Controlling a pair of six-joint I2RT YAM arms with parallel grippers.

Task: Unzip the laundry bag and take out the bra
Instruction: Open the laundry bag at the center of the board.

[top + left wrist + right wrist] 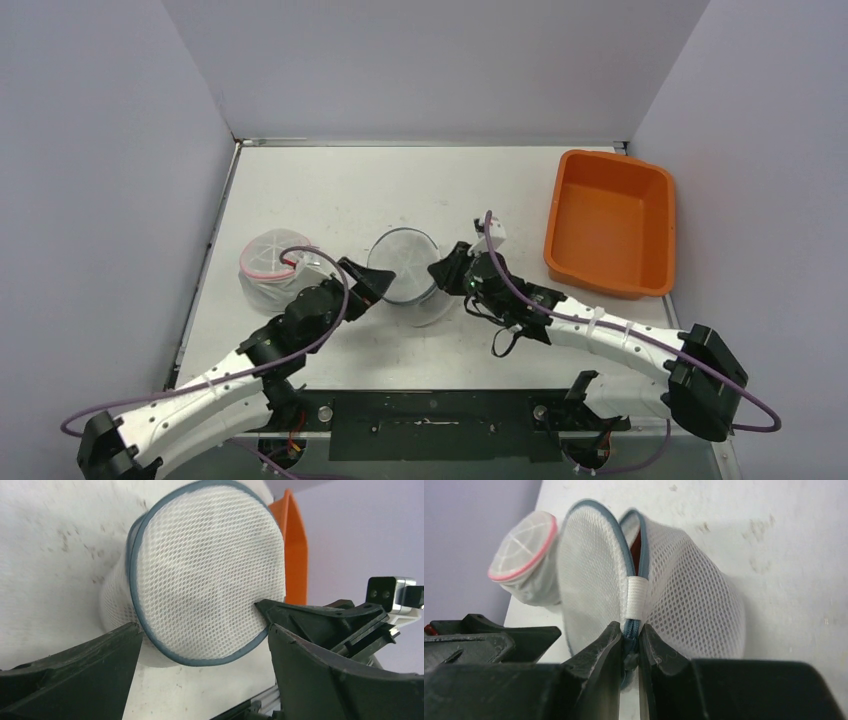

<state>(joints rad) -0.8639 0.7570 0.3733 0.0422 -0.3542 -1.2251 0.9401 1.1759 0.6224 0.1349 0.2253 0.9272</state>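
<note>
The laundry bag (405,265) is a white mesh cylinder with blue-grey trim, standing upright mid-table. It also shows in the left wrist view (205,575) and the right wrist view (694,595). Its lid gapes at the top, and something dark red (637,550) shows in the gap. My right gripper (447,270) (631,635) is shut on the blue zipper pull (630,655), just below a white fabric tab (638,597). My left gripper (372,285) (202,630) is open, with its fingers on either side of the lid's rim, not touching it.
A second mesh bag with pink trim (270,265) (524,555) lies just left of the laundry bag. An orange bin (612,222) (295,545) stands at the right. Walls enclose the table on the left, back and right.
</note>
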